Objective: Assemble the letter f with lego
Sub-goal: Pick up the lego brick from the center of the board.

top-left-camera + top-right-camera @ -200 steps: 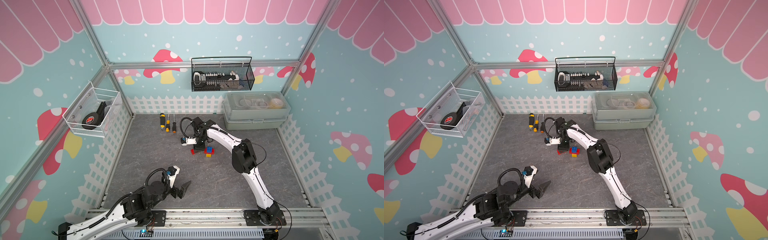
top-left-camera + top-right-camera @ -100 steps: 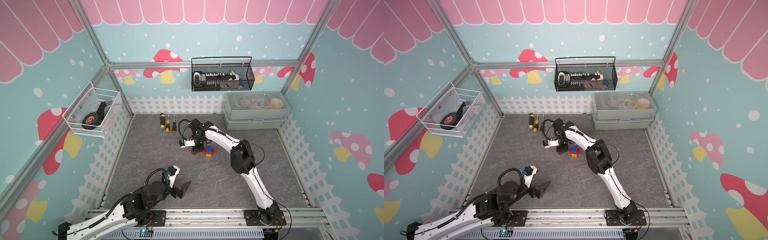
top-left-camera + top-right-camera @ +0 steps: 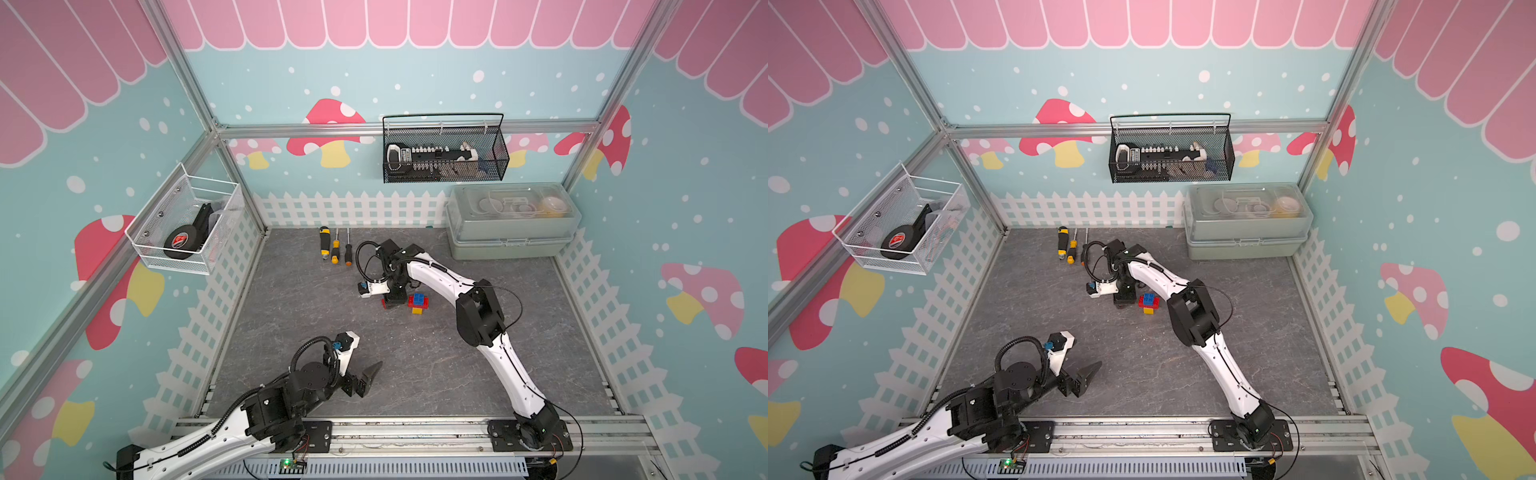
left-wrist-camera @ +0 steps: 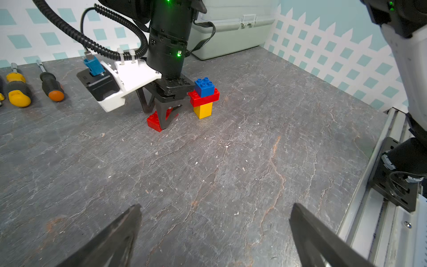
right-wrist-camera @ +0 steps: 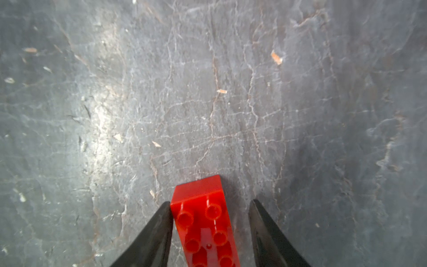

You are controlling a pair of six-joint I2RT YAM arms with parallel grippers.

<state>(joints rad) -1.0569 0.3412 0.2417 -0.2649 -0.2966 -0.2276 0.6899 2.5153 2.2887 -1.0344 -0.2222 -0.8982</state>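
The right gripper [image 5: 210, 202] points straight down over the loose red brick [image 5: 203, 222]. Its jaws are part-open and straddle the brick's narrow width. One finger [image 5: 159, 226] touches a long side and the other stands just clear, so nothing is clamped yet. Gripping across the short way leaves both ends free, which I judge suits pressing the brick onto studs. Whether it lies quite flat on the worktop [image 5: 208, 92] is hard to tell.

In a top view, the partial letter f [image 3: 417, 304] stands near that gripper at about 3 o'clock. It has a yellow brick [image 4: 202, 111] below, a red bar [image 4: 205, 97] across it and a blue brick [image 4: 204, 86] on top, its studs bare for the last bar. The screwdrivers [image 3: 334, 249] lie at about 11 o'clock. At about 6 o'clock and well apart, the left gripper [image 3: 368, 378] hangs wide and empty, out of the way.
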